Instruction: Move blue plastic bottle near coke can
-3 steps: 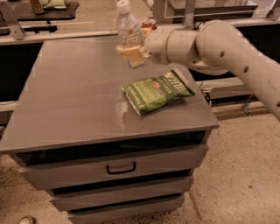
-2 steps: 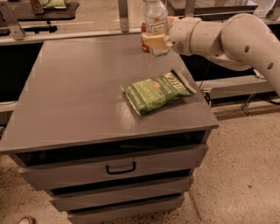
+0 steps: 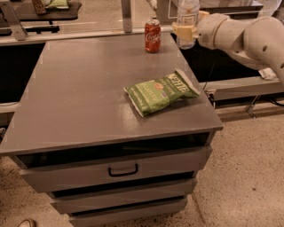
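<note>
Light is warm, diffuse and fairly dim, apparently from overhead. The table top (image 3: 88, 88) carries a broad pale sheen toward its back edge, with no hard glare. The chip bag (image 3: 159, 92) throws only a thin soft shadow along its near edge. The drawer gaps under the top fall almost to black. The gripper (image 3: 186, 32), at top right by the table's back corner, clasps the bottle (image 3: 187, 11). Its pale pads and the white arm (image 3: 239, 33) are the brightest areas. The whole frame has a brownish cast.
</note>
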`<state>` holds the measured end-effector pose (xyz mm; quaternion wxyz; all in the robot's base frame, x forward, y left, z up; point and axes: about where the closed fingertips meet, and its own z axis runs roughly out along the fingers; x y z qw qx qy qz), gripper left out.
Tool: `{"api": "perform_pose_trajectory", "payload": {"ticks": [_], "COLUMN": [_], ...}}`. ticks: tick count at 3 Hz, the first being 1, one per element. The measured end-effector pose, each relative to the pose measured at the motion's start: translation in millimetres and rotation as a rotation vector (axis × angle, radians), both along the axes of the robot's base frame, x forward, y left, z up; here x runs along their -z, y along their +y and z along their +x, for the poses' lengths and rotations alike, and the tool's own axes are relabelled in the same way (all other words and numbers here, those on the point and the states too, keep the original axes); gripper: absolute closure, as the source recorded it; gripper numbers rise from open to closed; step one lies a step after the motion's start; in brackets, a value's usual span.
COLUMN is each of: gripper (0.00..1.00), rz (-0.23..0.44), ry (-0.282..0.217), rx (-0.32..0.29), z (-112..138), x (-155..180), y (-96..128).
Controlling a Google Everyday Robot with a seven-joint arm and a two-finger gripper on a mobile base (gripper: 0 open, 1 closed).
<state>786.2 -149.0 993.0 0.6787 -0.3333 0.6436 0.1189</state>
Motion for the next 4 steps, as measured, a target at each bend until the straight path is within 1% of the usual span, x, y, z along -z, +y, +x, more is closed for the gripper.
{"api": "perform_pose_trajectory", "payload": {"ticks": [1,2,3,4], "gripper": [1.00,1.00,1.00,0.99], "rz": [0.048,0.088,0.126,0.174], "ry": [0.027,0.071,0.107,0.144], "rx": [0.051,0.057,0.032,-0.007], "z": [30.6,55.1,76.8,99.7], "x": [16.1,37.3,56.6,75.0], "y": [-23.1,-25.4,-14.1,3.9]}}
